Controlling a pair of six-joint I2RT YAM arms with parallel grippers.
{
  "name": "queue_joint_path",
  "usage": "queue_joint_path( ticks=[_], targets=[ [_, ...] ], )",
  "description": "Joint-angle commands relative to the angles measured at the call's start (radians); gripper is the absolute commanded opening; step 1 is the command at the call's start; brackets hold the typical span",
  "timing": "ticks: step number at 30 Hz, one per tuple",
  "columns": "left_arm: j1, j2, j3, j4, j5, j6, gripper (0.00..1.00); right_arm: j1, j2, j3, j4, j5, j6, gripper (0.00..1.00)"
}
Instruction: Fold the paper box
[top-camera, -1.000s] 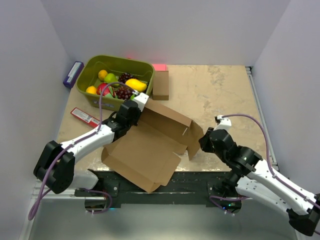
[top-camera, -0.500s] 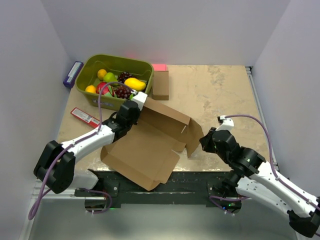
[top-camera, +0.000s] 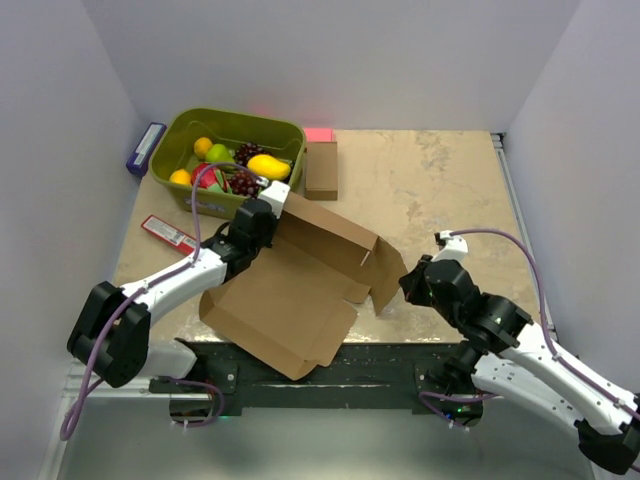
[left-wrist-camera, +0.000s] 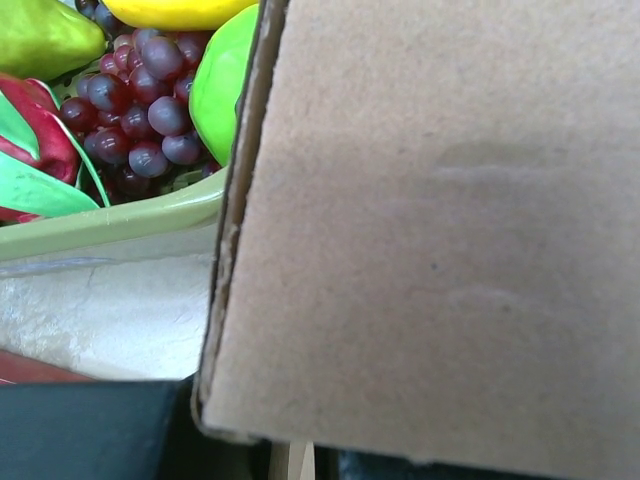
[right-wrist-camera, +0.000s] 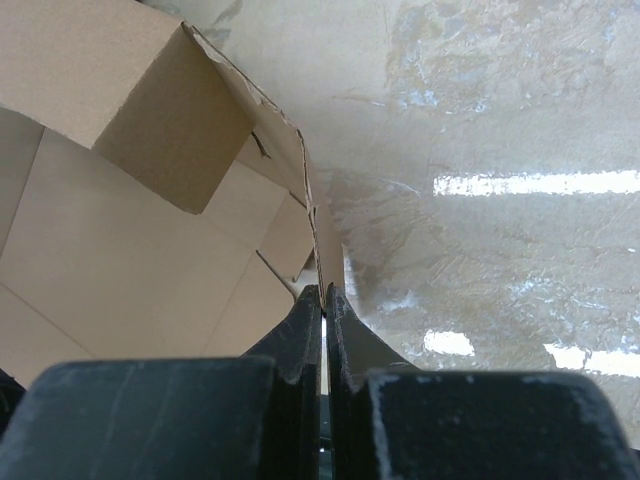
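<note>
The box (top-camera: 285, 295) lies open on the desk (top-camera: 440, 190), at about 7 o'clock from the desk's middle. It is turned askew, so its corners point to 12, 3, 6 and 9 o'clock. Its 6 o'clock corner reaches past the desk's near edge, over the dark rail (top-camera: 385, 362) that carries the arms. The broad panel lies flat. The wall along the 1 o'clock side stands up, and the flap at 3 o'clock is raised too.

The left fingers (top-camera: 268, 208) are at the box's 12 o'clock corner, closed narrow on the standing wall. In the left wrist view the cardboard fills the right of the picture and runs down beside one dark finger; the other finger is hidden behind it.

The right fingers (top-camera: 404, 284) are at the box's 3 o'clock side, pressed almost together on the thin edge of the raised flap. The right wrist view shows that edge running straight into their tips.

A green bin (top-camera: 235, 117) sits at the desk's 10 o'clock corner, just beyond the left fingers. It holds dark grapes (left-wrist-camera: 140, 110), a yellow fruit (top-camera: 270, 167) and other fruit. A small box (top-camera: 321, 168) lies just beside the bin at its 3 o'clock, with a pink pad (top-camera: 319, 134) at the small box's 12 o'clock. A red bar (top-camera: 170, 235) lies flat at 9 o'clock of the left fingers, near the desk's left edge. A blue packet (top-camera: 146, 148) is at 9 o'clock of the bin, by the wall.
</note>
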Motion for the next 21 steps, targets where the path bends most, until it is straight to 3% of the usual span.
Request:
queue_joint_path(
  ticks=[1,8,12,15,21],
  targets=[
    [0.040,-0.016,0.005,0.059,-0.154,-0.052,0.00,-0.001,-0.018,0.048,-0.015,-0.008,0.016,0.00],
    [0.040,-0.031,0.004,0.064,-0.143,-0.081,0.00,0.001,-0.018,0.048,-0.012,-0.011,0.014,0.00],
    [0.026,-0.097,-0.032,0.096,0.083,-0.075,0.00,0.001,-0.009,0.068,-0.001,0.002,-0.012,0.00],
    [0.007,-0.109,-0.049,0.098,0.230,-0.055,0.07,-0.001,0.000,0.094,-0.020,0.020,-0.041,0.00],
    [-0.026,-0.074,-0.053,0.053,0.286,-0.055,0.19,0.001,0.011,0.166,-0.070,0.057,-0.091,0.00]
  ],
)
